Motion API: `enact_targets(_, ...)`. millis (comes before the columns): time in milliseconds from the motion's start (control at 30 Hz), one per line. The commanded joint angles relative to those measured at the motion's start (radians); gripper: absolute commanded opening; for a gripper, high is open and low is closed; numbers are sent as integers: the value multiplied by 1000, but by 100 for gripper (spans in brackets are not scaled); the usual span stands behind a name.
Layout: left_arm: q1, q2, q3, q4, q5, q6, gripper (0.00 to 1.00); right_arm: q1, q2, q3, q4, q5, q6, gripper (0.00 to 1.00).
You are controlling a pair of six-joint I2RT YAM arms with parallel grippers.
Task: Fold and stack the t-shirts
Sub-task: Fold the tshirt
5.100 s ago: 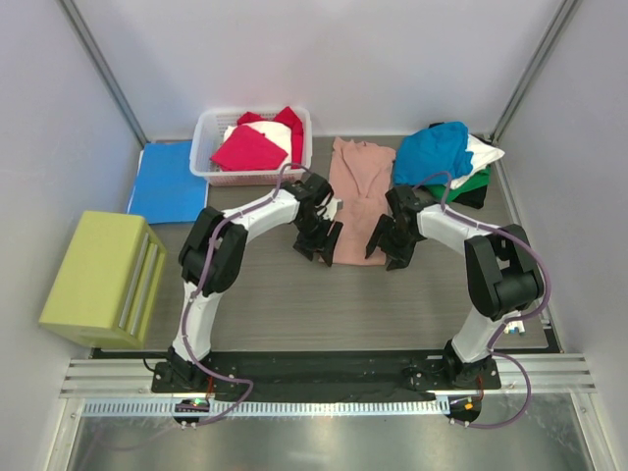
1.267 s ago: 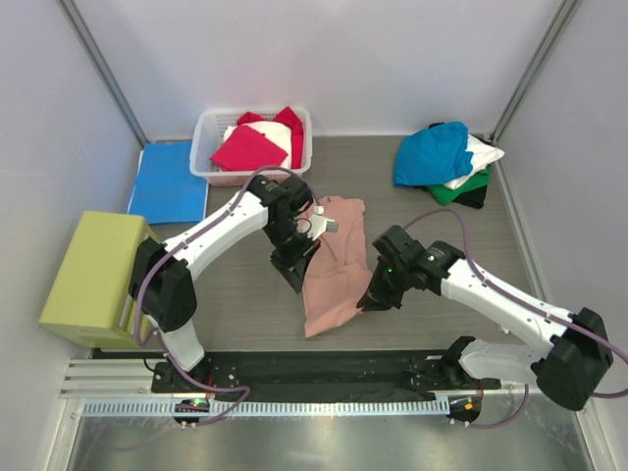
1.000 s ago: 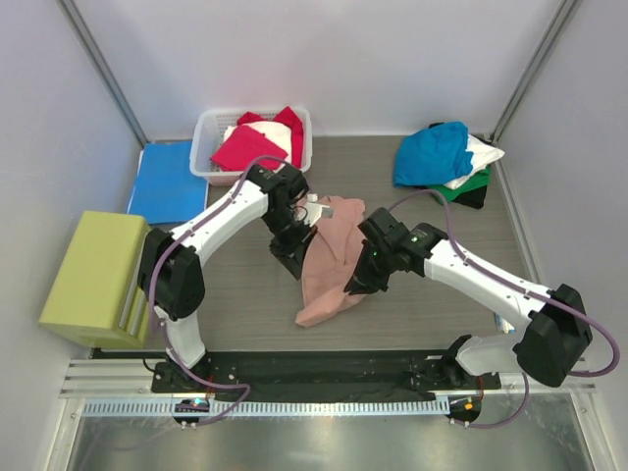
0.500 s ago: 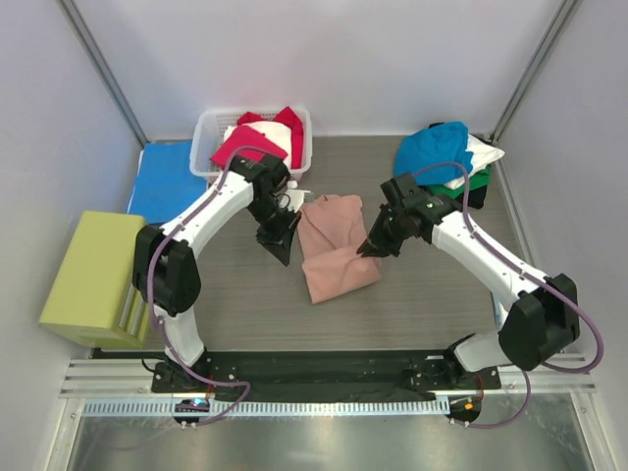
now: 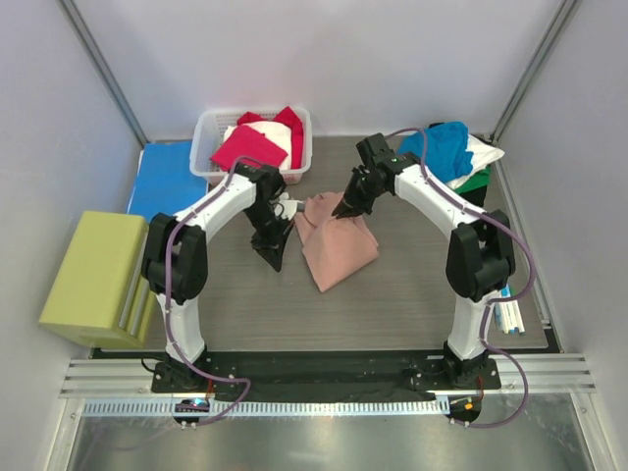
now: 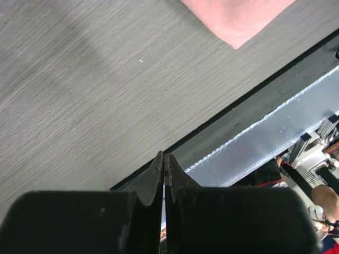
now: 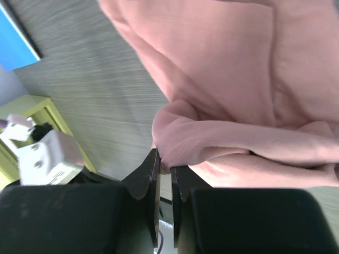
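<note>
Right gripper (image 5: pixel 347 203) pinches a bunched fold of the dusty-pink t-shirt (image 5: pixel 339 247), which lies part-folded just nearside of it; left gripper (image 5: pixel 272 251), closed on nothing, hangs beside the cloth. Folding looks midway; stacking onto the pile of tees (image 5: pixel 444 155) right of the right gripper, and the basket (image 5: pixel 202 147) shirts, remain

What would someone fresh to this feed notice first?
The dusty-pink t-shirt lies rumpled mid-table, a fold at its far edge pinched in the jaws of the right arm. The left arm holds its jaws shut on nothing just left of it. Behind, a white basket holds magenta and white tees, and a teal-topped pile sits at the back right.
</note>
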Motion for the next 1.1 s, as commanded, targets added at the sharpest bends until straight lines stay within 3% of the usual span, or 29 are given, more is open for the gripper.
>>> enact_targets(0, 27, -6, 3, 13, -6, 6, 0, 4, -25, 183, 20, -53, -40, 1)
enact_targets(200, 39, 19, 11, 14, -4, 9, 0, -59, 50, 232, 22, 10, -77, 1)
enact_targets(333, 43, 28, 23, 2, -1, 11, 0, -101, 260, 262, 17, -8, -88, 1)
enact_targets(400, 47, 17, 22, 2, 0, 12, 0, -101, 325, 295, 13, -10, -116, 8)
enact_targets(433, 48, 11, 20, -1, 2, 14, 0, -102, 361, 307, 11, -19, -126, 24)
enact_targets(500, 47, -4, 19, -4, 3, 15, 0, -104, 476, 382, -13, -83, -172, 42)
enact_targets(533, 47, -7, 19, -6, 5, 17, 0, -104, 515, 417, -26, -118, -194, 61)
enact_targets(600, 47, -10, 19, -13, 8, 23, 0, -104, 604, 560, -128, -97, -232, 82)
enact_targets(700, 47, -13, 23, -21, 17, 27, 0, -105, 591, 634, -156, -74, -235, 100)
enact_targets(900, 48, -16, 20, -24, 33, 31, 0, -122, 462, 770, -254, 53, -277, 100)
enact_targets(1067, 48, -24, 17, -27, 34, 38, 0, -128, 339, 697, -257, -40, -284, 100)
